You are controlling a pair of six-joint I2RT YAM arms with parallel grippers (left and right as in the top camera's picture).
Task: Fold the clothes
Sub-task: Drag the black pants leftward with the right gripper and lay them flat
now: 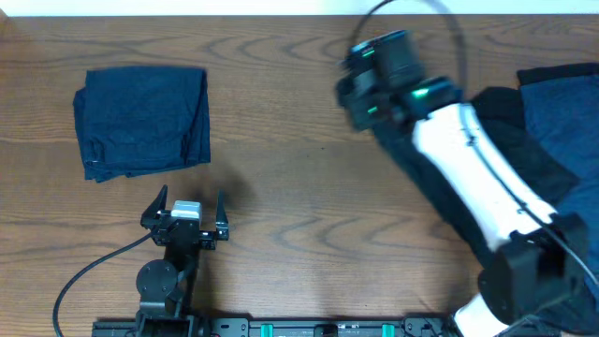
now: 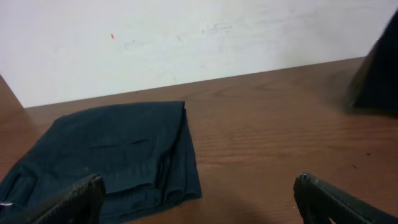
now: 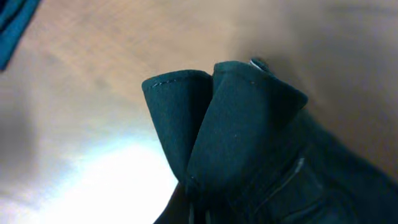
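While the right gripper [image 1: 360,89], clamped on the black shorts [image 3: 249,137], hangs upper right of centre, they trail toward lower right, well apart from the wide-open left gripper [image 1: 184,217] at lower left.

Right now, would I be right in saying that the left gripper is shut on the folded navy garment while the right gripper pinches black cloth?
Not quite: the left gripper is open and empty, apart from the folded navy garment, as the left wrist view shows. The right gripper does pinch black cloth.
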